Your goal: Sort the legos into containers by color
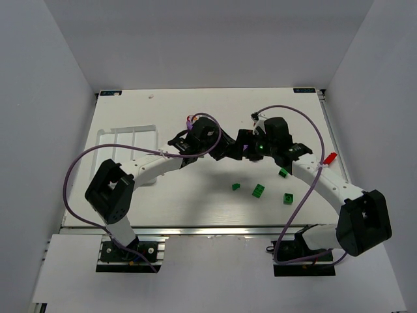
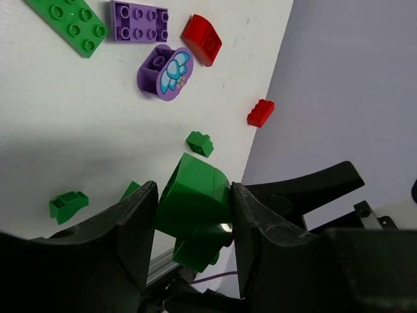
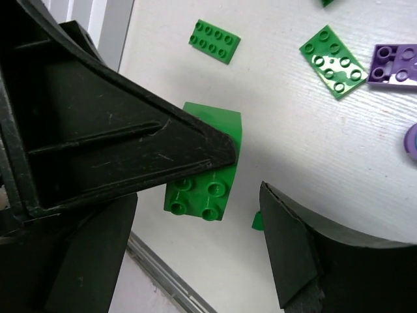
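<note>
My left gripper [image 2: 193, 195] is shut on a large green lego with a curved top [image 2: 195, 208], held above the table. In the right wrist view the same green lego [image 3: 207, 186] shows its studs, with a finger of the left gripper [image 3: 117, 130] across it. My right gripper [image 3: 195, 254] stands open just beside it, its fingers apart from the brick. In the top view both grippers [image 1: 228, 149] [image 1: 247, 147] meet at mid-table. The white containers tray [image 1: 127, 137] lies at the left.
Loose on the table are a green plate [image 2: 68, 19], a purple brick [image 2: 139, 21], a rounded purple piece [image 2: 166, 72], red bricks [image 2: 202, 39] [image 2: 260, 112] and small green bricks [image 1: 258, 190] [image 1: 288, 198]. The table's right edge [image 1: 332, 150] is well away from the grippers.
</note>
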You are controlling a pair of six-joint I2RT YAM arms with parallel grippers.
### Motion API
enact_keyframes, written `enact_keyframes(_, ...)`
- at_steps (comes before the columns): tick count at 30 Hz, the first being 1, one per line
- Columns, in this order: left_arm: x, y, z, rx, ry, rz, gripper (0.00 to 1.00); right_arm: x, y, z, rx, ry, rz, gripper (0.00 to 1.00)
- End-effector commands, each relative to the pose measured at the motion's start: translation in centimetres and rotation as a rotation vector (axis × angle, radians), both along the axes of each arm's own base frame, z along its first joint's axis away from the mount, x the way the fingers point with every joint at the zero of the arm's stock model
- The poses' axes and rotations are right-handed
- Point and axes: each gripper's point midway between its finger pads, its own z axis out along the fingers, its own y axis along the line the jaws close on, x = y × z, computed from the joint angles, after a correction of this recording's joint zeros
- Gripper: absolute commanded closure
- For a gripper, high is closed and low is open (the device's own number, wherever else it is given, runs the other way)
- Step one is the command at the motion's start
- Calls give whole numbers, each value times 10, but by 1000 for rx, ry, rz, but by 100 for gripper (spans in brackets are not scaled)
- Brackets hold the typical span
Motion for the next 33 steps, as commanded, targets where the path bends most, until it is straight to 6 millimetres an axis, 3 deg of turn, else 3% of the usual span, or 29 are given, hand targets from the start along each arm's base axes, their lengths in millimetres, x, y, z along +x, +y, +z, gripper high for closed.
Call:
enact_keyframes(1,-4,-7,18,-62,-13,-11,100,26,2,28,37,-96,-80,21)
enact_keyframes(13,-6,-5,15,-56,-10,-8,100,35,0,26,24,-124,-111,54)
enact_keyframes(16,-6,-5,12,-53,-5,-7,100,35,3,28,35,-134,-93,67)
enact_keyframes(18,-5,-4,13,-55,-6,-7,100,33,5,31,43,-147,-76,84)
enact_keyframes(19,-5,-4,13,-51,-11,-9,100,33,4,31,42,-147,-73,100)
enact_keyframes(20,-5,-3,15,-52,-17,-10,100,33,4,31,42,-150,-71,100)
enact_keyframes(24,-6,-1,20,-46,-44,-13,51,29,4,36,54,-169,-41,100)
enact_keyframes(27,-6,2,27,-32,-87,-30,31,26,1,41,74,-192,2,100)
enact_keyframes(33,-2,16,48,-38,-184,-12,14,12,-2,61,155,-305,137,100)
